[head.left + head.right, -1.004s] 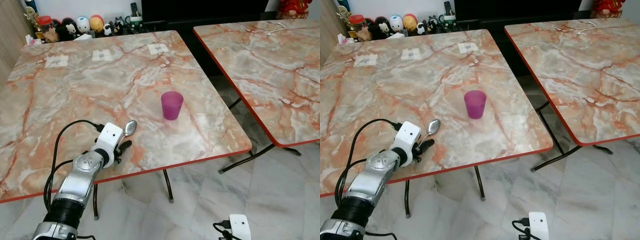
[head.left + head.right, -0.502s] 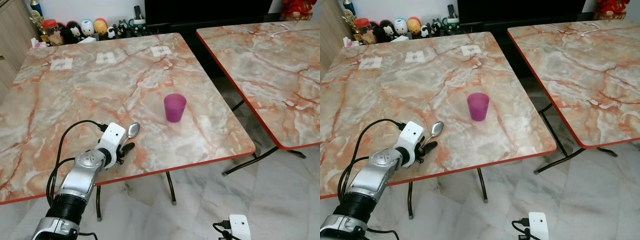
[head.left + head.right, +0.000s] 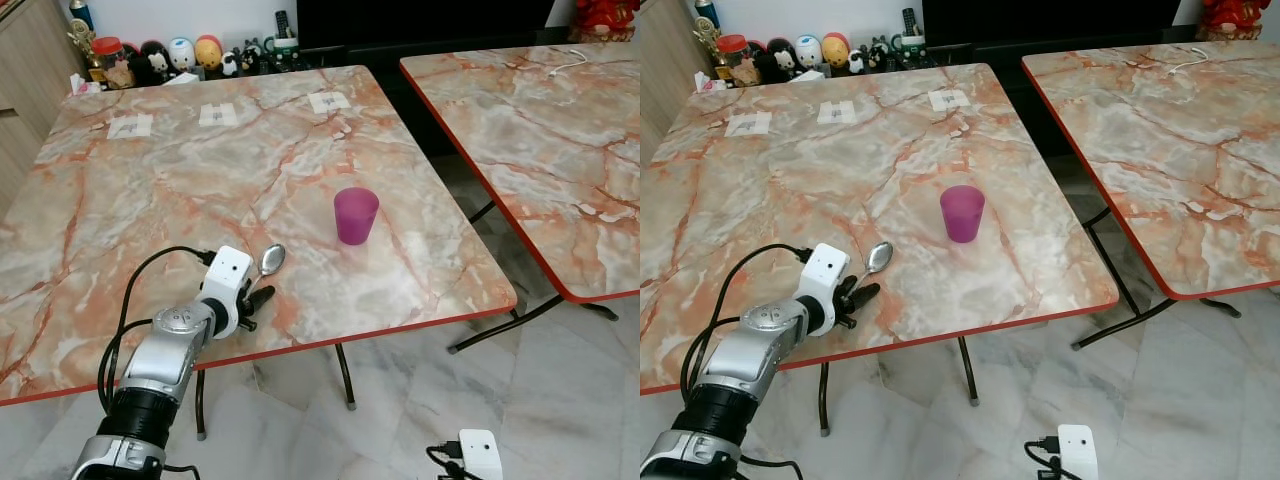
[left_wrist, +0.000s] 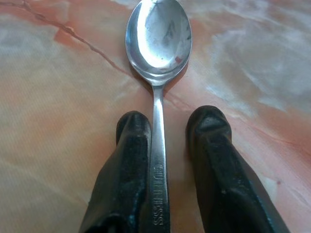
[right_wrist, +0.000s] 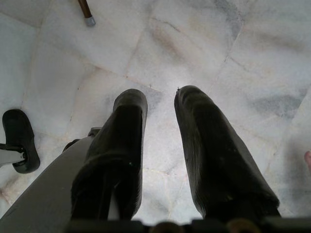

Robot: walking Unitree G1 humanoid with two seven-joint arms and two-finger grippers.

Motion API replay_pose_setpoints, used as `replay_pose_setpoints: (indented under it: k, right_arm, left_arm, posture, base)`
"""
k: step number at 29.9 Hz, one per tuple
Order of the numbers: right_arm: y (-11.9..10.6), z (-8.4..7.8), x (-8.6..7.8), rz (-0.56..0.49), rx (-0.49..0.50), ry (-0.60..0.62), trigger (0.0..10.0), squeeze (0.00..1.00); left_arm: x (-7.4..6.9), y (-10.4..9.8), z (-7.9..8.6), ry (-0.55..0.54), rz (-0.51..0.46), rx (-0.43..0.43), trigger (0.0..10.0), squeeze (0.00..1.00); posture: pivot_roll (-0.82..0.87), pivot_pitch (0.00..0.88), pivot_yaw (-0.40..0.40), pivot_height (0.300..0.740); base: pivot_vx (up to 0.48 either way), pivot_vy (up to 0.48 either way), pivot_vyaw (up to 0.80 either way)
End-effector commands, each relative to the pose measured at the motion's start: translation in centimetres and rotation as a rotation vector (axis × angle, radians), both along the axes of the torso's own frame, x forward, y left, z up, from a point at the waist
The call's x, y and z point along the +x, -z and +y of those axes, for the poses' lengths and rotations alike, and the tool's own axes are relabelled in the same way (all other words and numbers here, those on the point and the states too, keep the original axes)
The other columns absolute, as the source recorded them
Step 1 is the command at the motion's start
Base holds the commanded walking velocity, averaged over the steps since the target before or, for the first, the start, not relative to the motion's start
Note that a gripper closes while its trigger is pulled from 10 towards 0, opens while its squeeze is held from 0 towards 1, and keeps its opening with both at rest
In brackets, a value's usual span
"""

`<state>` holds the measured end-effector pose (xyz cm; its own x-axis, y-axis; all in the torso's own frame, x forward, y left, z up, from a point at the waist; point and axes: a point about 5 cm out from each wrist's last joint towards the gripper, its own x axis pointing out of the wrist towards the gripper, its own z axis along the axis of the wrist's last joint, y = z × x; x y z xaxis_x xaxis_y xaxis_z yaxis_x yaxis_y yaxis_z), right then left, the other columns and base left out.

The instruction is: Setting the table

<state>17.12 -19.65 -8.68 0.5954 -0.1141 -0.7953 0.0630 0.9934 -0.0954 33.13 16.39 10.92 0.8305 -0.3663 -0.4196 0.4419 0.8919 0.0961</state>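
Note:
A metal spoon (image 3: pixel 270 261) lies flat on the marble table (image 3: pixel 180 180) near its front edge, bowl pointing away from me. My left gripper (image 4: pixel 167 117) rests low on the table with its fingers either side of the spoon's handle. The handle lies against one finger (image 4: pixel 132 145), and a gap shows to the other, so the gripper is open. A purple cup (image 3: pixel 356 215) stands upright to the right of the spoon and a little farther back. My right gripper (image 5: pixel 160 97) hangs open over the floor.
A second marble table (image 3: pixel 540 130) stands to the right across a narrow gap. Figurines and jars (image 3: pixel 170 55) line the far edge of the near table, with three paper slips (image 3: pixel 218 115) in front of them. Pale tiled floor (image 3: pixel 420 400) lies below.
The camera has shifted slightly, so the whole scene sits a little lower and to the right. The spoon, the cup and my left gripper keep their places on the table.

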Motion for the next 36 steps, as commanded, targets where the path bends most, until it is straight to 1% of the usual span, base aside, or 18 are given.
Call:
replay_pose_setpoints:
  k: [1, 12, 16, 22, 24, 26, 27, 29, 30, 31, 32, 33, 34, 35, 36]
  right_arm:
    - [0.2, -0.2, -0.4, 0.017, 0.001, 0.010, 10.0, 0.00]
    - [0.2, -0.3, -0.4, 0.021, -0.003, 0.006, 10.0, 0.00]
    - [0.2, -0.2, -0.4, 0.022, -0.003, 0.005, 10.0, 0.00]
    - [0.2, -0.2, -0.4, 0.023, -0.003, 0.003, 10.0, 0.00]
    - [0.2, -0.2, -0.4, 0.025, -0.004, 0.004, 10.0, 0.00]
    - [0.2, -0.2, -0.4, 0.025, -0.004, 0.004, 10.0, 0.00]
    - [0.2, -0.2, -0.5, 0.025, -0.003, 0.006, 10.0, 0.00]
    - [0.2, -0.2, -0.6, 0.026, -0.004, 0.008, 10.0, 0.00]
    - [0.3, -0.2, -0.6, 0.027, -0.004, 0.009, 10.0, 0.00]
    - [0.3, -0.2, -0.6, 0.027, -0.005, 0.009, 10.0, 0.00]
    - [0.3, -0.2, -0.6, 0.027, -0.005, 0.009, 10.0, 0.00]
    - [0.3, -0.2, -0.7, 0.028, -0.005, 0.008, 10.0, 0.00]
    - [0.3, -0.2, -0.7, 0.029, -0.005, 0.008, 10.0, 0.00]
    - [0.3, -0.2, -0.7, 0.029, -0.006, 0.007, 10.0, 0.00]
    - [0.3, -0.3, -0.7, 0.030, -0.006, 0.006, 10.0, 0.00]
  left_arm:
    - [-2.6, 5.2, 0.0, -0.006, 0.260, 0.010, 0.0, 0.00]
    - [-2.5, 5.0, 0.1, -0.035, 0.223, 0.020, 0.0, 0.00]
    - [-2.6, 4.9, 0.1, -0.032, 0.208, 0.044, 0.0, 0.00]
    - [-2.5, 4.5, -0.1, -0.037, 0.155, 0.043, 0.0, 0.00]
    - [-2.1, 3.8, 0.1, -0.074, 0.097, 0.021, 0.0, 0.00]
    - [-2.1, 3.6, 0.2, -0.082, 0.086, 0.018, 0.0, 0.00]
    - [-1.6, 2.0, 0.7, -0.170, -0.051, -0.046, 0.0, 0.00]
    - [-1.5, 0.4, 1.6, -0.266, -0.178, -0.105, 0.0, 0.00]
    - [-1.8, -1.0, 2.7, -0.338, -0.282, -0.136, 0.0, 0.00]
    - [-2.0, -1.4, 3.1, -0.360, -0.314, -0.141, 0.0, 0.00]
    - [-2.0, -1.4, 3.1, -0.360, -0.314, -0.141, 0.0, 0.00]
    - [-2.3, -1.9, 3.8, -0.393, -0.348, -0.140, 0.9, 0.00]
    - [-2.5, -2.1, 4.1, -0.406, -0.357, -0.138, 0.9, 0.00]
    - [-2.9, -2.6, 5.0, -0.439, -0.393, -0.123, 9.7, 0.00]
    - [-3.2, -2.9, 5.6, -0.460, -0.419, -0.111, 9.7, 0.00]
  posture:
    - [-0.04, 0.129, -0.011, 0.740]
    - [-0.04, 0.131, -0.012, 0.740]
    - [-0.04, 0.130, -0.011, 0.740]
    - [-0.04, 0.129, -0.010, 0.740]
    - [-0.04, 0.127, -0.010, 0.740]
    - [-0.04, 0.127, -0.010, 0.740]
    - [-0.05, 0.124, -0.004, 0.740]
    - [-0.05, 0.122, -0.003, 0.740]
    - [-0.04, 0.119, -0.002, 0.740]
    - [-0.04, 0.119, -0.002, 0.740]
    - [-0.04, 0.119, -0.002, 0.740]
    - [-0.04, 0.117, -0.002, 0.740]
    - [-0.04, 0.117, -0.002, 0.740]
    - [-0.04, 0.116, -0.002, 0.740]
    - [-0.03, 0.116, -0.002, 0.740]
  base:
    - [0.000, 0.000, 0.00]
    - [0.000, 0.000, 0.00]
    - [0.000, 0.000, 0.00]
    - [0.000, 0.000, 0.00]
    - [0.000, 0.000, 0.00]
    - [0.000, 0.000, 0.00]
    - [0.000, 0.000, 0.00]
    - [0.000, 0.000, 0.00]
    - [0.000, 0.000, 0.00]
    - [0.000, 0.000, 0.00]
    - [0.000, 0.000, 0.00]
    - [0.000, 0.000, 0.00]
    - [0.000, 0.000, 0.00]
    - [0.000, 0.000, 0.00]
    - [0.000, 0.000, 0.00]
